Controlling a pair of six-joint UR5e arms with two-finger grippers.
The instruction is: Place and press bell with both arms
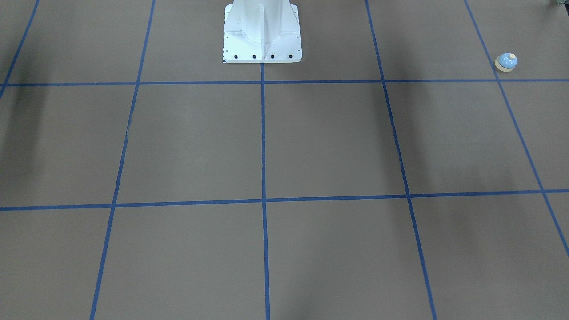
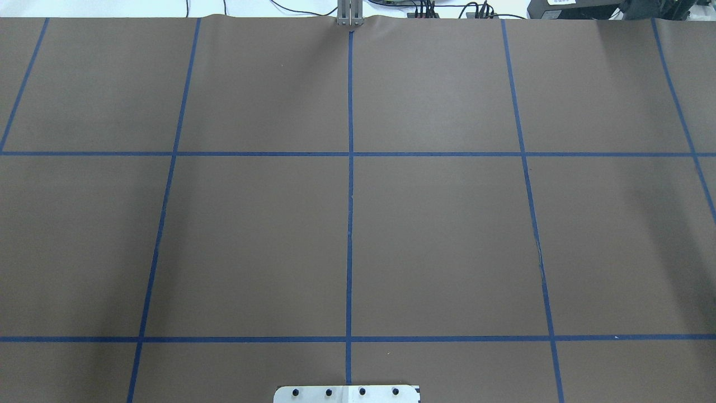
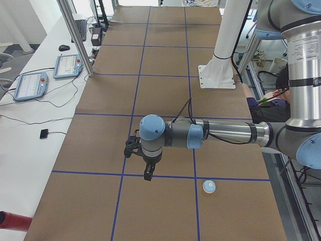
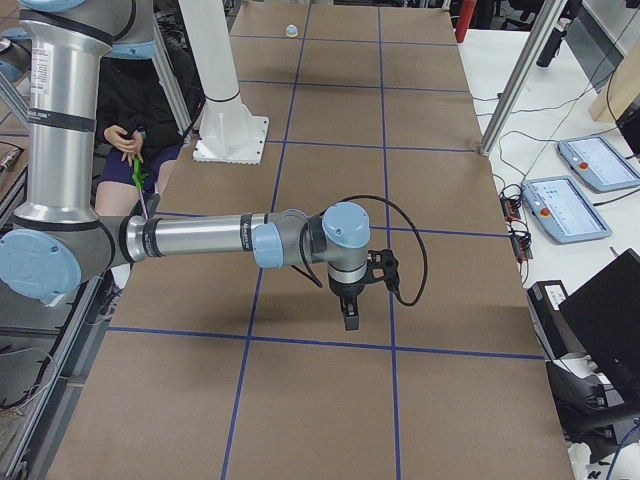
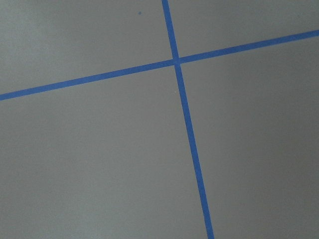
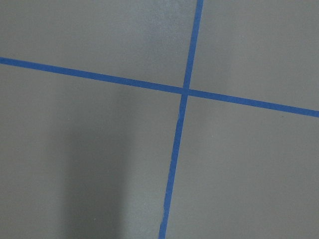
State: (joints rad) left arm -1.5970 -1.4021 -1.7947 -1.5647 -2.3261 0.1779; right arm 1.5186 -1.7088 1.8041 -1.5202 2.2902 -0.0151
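The light-blue bell with its cream button stands upright on the brown table, near the end on my left side. It also shows in the exterior left view and, far and small, in the exterior right view. My left gripper hangs pointing down above the table, apart from the bell and further from the robot side. My right gripper hangs pointing down over the other end of the table. Both show only in the side views, so I cannot tell if they are open or shut. Both wrist views show only table and blue tape.
The white pedestal stands at the middle of the robot-side edge. Blue tape lines grid the table. A seated person is beside the pedestal. Control tablets and cables lie on the white side table, with aluminium posts at its edge.
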